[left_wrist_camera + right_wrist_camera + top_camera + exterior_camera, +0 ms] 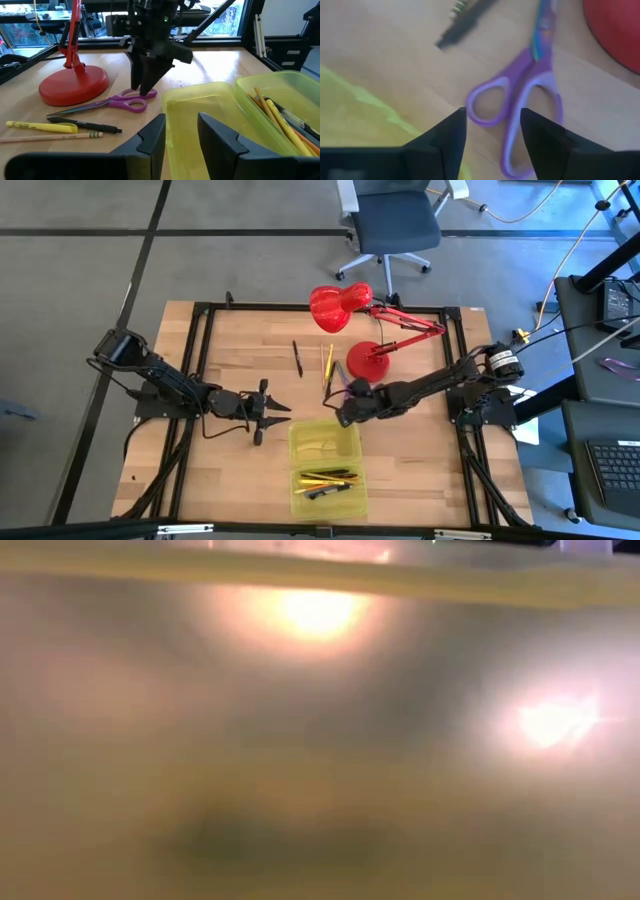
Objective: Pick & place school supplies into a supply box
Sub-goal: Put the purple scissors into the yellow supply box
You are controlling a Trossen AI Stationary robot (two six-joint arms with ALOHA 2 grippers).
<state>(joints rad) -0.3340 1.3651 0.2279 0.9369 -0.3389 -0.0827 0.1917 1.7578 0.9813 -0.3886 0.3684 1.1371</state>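
Note:
Purple-handled scissors [120, 103] lie flat on the wooden table beside the red lamp's base [75, 85]. My right gripper [492, 117] points steeply down, open, its fingertips over the scissors' handle loops [520, 100]. A yellow pen [42, 126], a black pen [85, 122] and a pencil [50, 136] lie on the table near the scissors. The yellow-green supply box [295, 455] lies open at the near middle; one half holds several pens [325, 480]. My left gripper [283, 416] hangs open, level, left of the box, holding nothing. My right gripper comes at the scissors' handle end [145, 93] from above, slanting, with one finger [452, 132] on either side of the loops. Whether the fingertips touch the handles, I cannot tell. The scissors lie flat on the table.
The red desk lamp [340, 305] stands at the far middle, its arm reaching over the table behind the scissors. A black frame [200, 360] rims the table. The box's translucent wall fills the low view. An office chair [395, 225] stands beyond the far edge.

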